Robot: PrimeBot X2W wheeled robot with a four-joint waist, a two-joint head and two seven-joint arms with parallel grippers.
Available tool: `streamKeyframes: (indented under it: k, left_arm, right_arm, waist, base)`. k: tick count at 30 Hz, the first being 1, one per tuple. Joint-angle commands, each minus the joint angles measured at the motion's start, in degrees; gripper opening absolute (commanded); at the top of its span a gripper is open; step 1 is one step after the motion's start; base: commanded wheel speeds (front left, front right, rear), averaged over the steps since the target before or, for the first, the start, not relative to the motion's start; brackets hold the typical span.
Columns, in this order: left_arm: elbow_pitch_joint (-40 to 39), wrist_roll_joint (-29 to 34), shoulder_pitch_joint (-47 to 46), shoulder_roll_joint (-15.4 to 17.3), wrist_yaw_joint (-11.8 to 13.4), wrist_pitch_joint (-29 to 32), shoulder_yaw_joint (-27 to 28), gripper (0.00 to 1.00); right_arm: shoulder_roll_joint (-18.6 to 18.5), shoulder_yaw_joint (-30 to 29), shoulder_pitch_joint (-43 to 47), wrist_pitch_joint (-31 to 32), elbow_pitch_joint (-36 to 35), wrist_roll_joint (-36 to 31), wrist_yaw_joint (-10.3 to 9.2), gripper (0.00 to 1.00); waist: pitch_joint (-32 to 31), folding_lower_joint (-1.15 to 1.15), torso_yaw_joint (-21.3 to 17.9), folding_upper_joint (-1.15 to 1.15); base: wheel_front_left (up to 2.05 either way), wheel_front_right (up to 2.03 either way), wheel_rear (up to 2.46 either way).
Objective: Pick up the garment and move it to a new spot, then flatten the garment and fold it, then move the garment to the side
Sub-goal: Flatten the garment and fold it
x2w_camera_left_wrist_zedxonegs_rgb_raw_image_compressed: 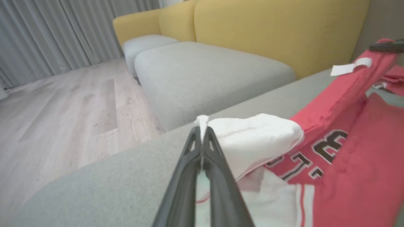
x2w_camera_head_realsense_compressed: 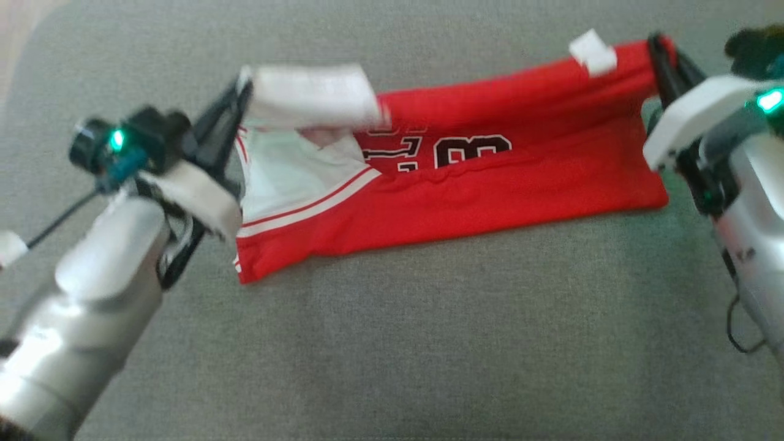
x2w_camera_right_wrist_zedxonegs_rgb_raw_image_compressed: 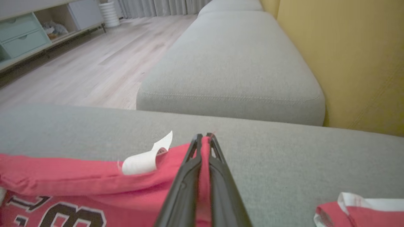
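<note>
- Pinched the white sleeve edge of the garment (x2w_camera_head_realsense_compressed: 478, 184) between the fully closed fingers of the left gripper (x2w_camera_left_wrist_zedxonegs_rgb_raw_image_compressed: 201, 134), on the robot's left, with that end lifted clear of the seat.
- Pinched the red top hem the same way with the right gripper (x2w_camera_right_wrist_zedxonegs_rgb_raw_image_compressed: 203, 137), on the robot's right, jaws pressed together on a thin fold of cloth.
- Hung stretched between the two grips as a long red band, upper edge raised and folded forward, lower edge resting on the grey seat cushion (x2w_camera_head_realsense_compressed: 429, 343).
- Showed dark lettering and a number on the red front, plus a white panel with red stripes toward the left end.
- Carried a small white tag (x2w_camera_head_realsense_compressed: 593, 52), curled upward from the top edge just beside the right grip.
- Judged light, soft and limp: likely to sag and crease wherever unsupported, not breakable, not especially slippery, yet with some chance of pulling free from a shallow pinch under tension.
- Judged best taken by hems or corners, at two points well apart, as gripped here, for a straight fold line and a flat lay-down.
- Made out farther off a second grey cushion (x2w_camera_left_wrist_zedxonegs_rgb_raw_image_compressed: 205, 72) and a yellow backrest (x2w_camera_right_wrist_zedxonegs_rgb_raw_image_compressed: 347, 63).
- Made out farthest a pale wooden floor (x2w_camera_left_wrist_zedxonegs_rgb_raw_image_compressed: 63, 110) and grey curtains (x2w_camera_left_wrist_zedxonegs_rgb_raw_image_compressed: 47, 31).
</note>
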Motion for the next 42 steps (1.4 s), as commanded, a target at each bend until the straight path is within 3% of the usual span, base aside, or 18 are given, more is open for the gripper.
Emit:
streamKeyframes:
  k: [1, 8, 15, 25, 26, 27, 28, 31, 34, 39, 42]
  left_arm:
    - [-2.69, -0.43, -0.22, 3.64, -0.10, 1.28, 1.40, 0.00]
    - [-10.07, -3.42, 7.24, 8.04, -1.06, 8.82, -1.56, 0.00]
    - [-16.34, -4.56, 11.73, 11.49, 1.23, 13.13, -2.79, 0.00]
    - [-19.43, -3.52, 12.25, 12.63, 1.89, 17.50, -5.33, 0.00]
    - [-19.45, -2.69, 11.95, 12.86, 1.87, 17.88, -5.89, 0.42]
    - [-19.44, -2.15, 11.77, 12.95, 2.17, 17.83, -6.07, 0.91]
    - [-19.40, -1.93, 11.69, 12.88, 2.60, 17.63, -6.02, 1.00]
    - [-19.13, -1.75, 11.28, 12.39, 4.50, 16.27, -4.99, 1.00]
    - [-18.53, -1.85, 10.45, 10.92, 8.47, 13.78, -2.56, 1.00]
    - [-18.32, -3.70, 9.64, 6.27, 14.45, 6.48, 2.82, 1.00]
    - [-18.01, -5.66, 10.62, 3.46, 17.39, 1.76, 6.61, 1.00]
  right_arm:
    - [-1.79, 2.14, 1.51, 1.54, -2.28, 2.06, 0.37, 0.00]
    - [-6.30, 8.10, 6.45, 7.07, -4.37, 7.12, 0.37, 0.00]
    - [-11.50, 14.77, 8.69, 12.84, -7.29, 9.93, 0.37, 0.00]
    - [-12.96, 18.09, 7.60, 15.80, -6.08, 11.40, 0.37, 0.00]
    - [-12.58, 17.51, 7.39, 15.61, -5.32, 11.82, 0.37, 0.58]
    - [-11.95, 16.66, 7.33, 15.61, -4.47, 12.74, 0.37, 1.00]
    - [-11.29, 15.94, 7.27, 15.50, -4.11, 13.77, 0.37, 1.00]
    - [-10.35, 13.45, 6.75, 13.71, -3.95, 16.57, 0.37, 1.00]
    - [-10.25, 10.52, 6.47, 10.05, -5.20, 19.73, 0.37, 1.00]
    - [-8.57, 4.90, 6.01, -0.30, -7.76, 22.92, 0.37, 1.00]
    - [-6.18, 2.61, 6.22, -7.36, -8.45, 21.58, 0.37, 1.00]
  waist:
    - [-1.16, 0.01, 0.48, 0.00]
    - [-3.24, 0.01, 0.82, 0.00]
    - [-4.56, 0.01, 0.38, 0.00]
    - [-4.38, 0.01, -0.29, 0.00]
    - [-4.40, 0.01, -0.37, 0.00]
    - [-4.48, 0.01, -0.42, 0.00]
    - [-4.59, 0.01, -0.46, 0.00]
    - [-5.00, 0.01, -0.52, 0.00]
    - [-5.62, 0.01, -0.38, 0.00]
    - [-7.50, 0.01, -0.02, 0.00]
    - [-9.08, 0.01, 0.09, 0.00]
  base:
    - [0.00, 0.00, 0.00]
    - [0.00, 0.00, 0.00]
    - [0.00, 0.00, 0.00]
    - [0.00, 0.00, 0.00]
    - [0.00, 0.00, 0.00]
    - [0.00, 0.00, 0.00]
    - [0.00, 0.00, 0.00]
    - [0.00, 0.00, 0.00]
    - [0.00, 0.00, 0.00]
    - [0.00, 0.00, 0.00]
    - [0.00, 0.00, 0.00]
